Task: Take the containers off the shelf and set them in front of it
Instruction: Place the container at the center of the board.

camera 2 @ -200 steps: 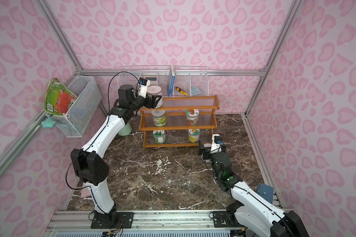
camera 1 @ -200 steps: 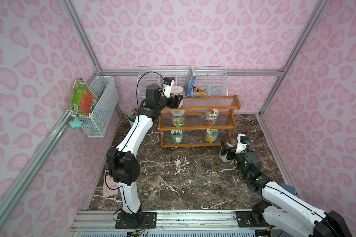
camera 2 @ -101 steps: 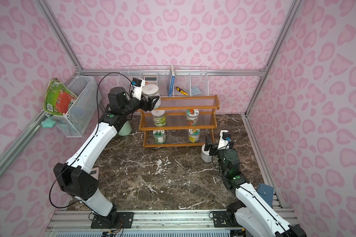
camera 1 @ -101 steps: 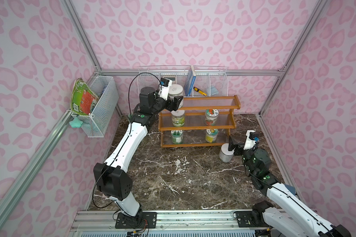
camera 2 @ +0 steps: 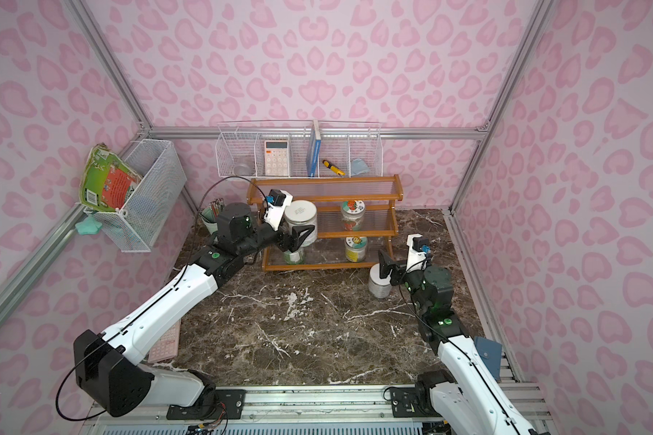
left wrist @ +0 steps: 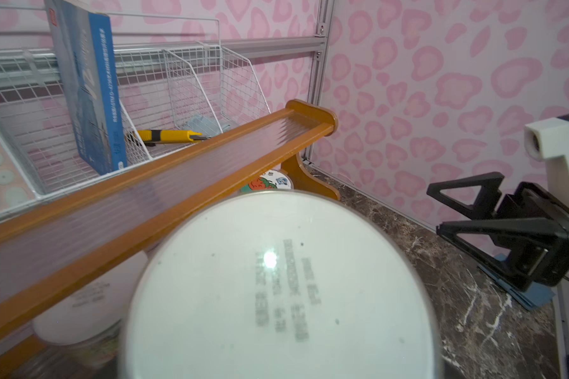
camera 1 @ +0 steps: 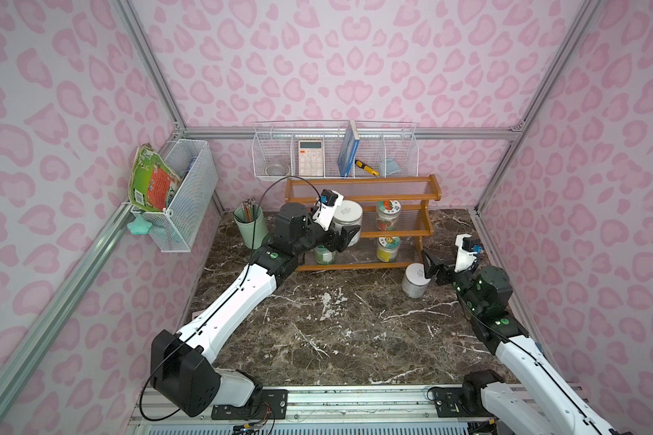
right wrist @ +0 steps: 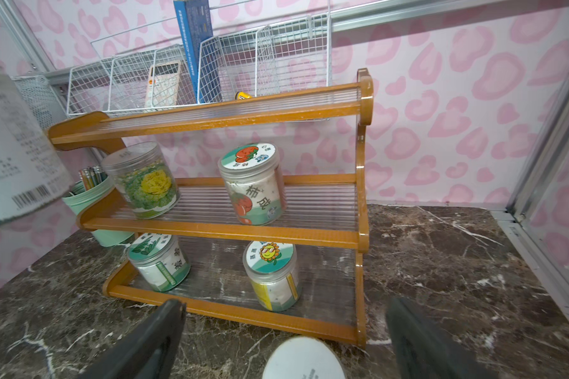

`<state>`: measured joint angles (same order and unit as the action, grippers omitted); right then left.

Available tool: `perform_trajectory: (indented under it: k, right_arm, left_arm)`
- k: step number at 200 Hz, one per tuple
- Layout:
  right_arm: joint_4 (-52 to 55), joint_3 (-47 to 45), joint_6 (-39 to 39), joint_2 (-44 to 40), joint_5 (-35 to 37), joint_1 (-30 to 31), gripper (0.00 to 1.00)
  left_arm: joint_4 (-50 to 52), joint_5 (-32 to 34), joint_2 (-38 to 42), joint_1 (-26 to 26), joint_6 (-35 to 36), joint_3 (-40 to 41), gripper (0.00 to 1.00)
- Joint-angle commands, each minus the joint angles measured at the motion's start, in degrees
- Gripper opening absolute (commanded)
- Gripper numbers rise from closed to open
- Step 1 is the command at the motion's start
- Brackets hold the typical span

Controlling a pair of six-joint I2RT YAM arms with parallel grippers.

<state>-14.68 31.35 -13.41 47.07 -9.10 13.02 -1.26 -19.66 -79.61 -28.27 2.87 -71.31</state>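
The wooden shelf [camera 1: 393, 187] stands against the back wall. My left gripper [camera 1: 344, 233] is shut on a plain-lidded container [camera 1: 347, 218], held up in front of the shelf's left half; its lid [left wrist: 276, 288] fills the left wrist view and hides the fingers. Another plain-lidded container [camera 1: 414, 280] stands on the table before the shelf's right end. My right gripper [camera 1: 436, 268] hangs open just to the right of and above it, touching nothing. On the middle tier stand two containers [right wrist: 143, 180] [right wrist: 252, 183], and on the bottom tier two more [right wrist: 158, 262] [right wrist: 271, 275]. The top tier is bare.
A mint-green pencil cup [camera 1: 250, 226] stands left of the shelf, behind my left arm. White wire baskets [camera 1: 332, 154] hang on the back wall and another basket [camera 1: 181, 199] on the left wall. A pink calculator [camera 2: 164, 341] lies at the table's left edge.
My left gripper has carried its container off the top tier, outward and down in front of the shelf. My right gripper has drawn back from the container on the table.
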Motion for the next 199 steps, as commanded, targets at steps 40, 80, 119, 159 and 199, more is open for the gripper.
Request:
perform_trajectory:
  k: [40, 80, 119, 159, 199]
  right_arm:
    - [4.31, 1.64, -2.20, -1.95, -12.73, -2.37, 0.99]
    - [3.52, 0.29, -3.03, -3.37, -13.09, -3.25, 0.99]
    - [3.51, -0.71, -3.11, -4.94, -13.44, -4.52, 0.99]
    - [1.92, -1.99, -4.05, -6.05, -14.08, -6.32, 0.99]
    - [0.23, -2.66, -4.59, -5.54, -14.36, -6.64, 0.99]
  left_arm:
    - [-11.78, 1.32, 0.27, -3.93, -4.63, 10.80, 0.74]
    - [-15.00, 3.45, -5.49, -8.38, -3.37, 12.24, 0.74]
    - [-21.06, 5.78, -10.50, -9.56, -4.34, 14.62, 0.73]
    - [-27.54, 7.83, -15.97, -10.31, -5.48, 17.26, 0.72]
    - [-34.16, 11.86, -20.10, -10.54, -7.00, 19.96, 0.72]
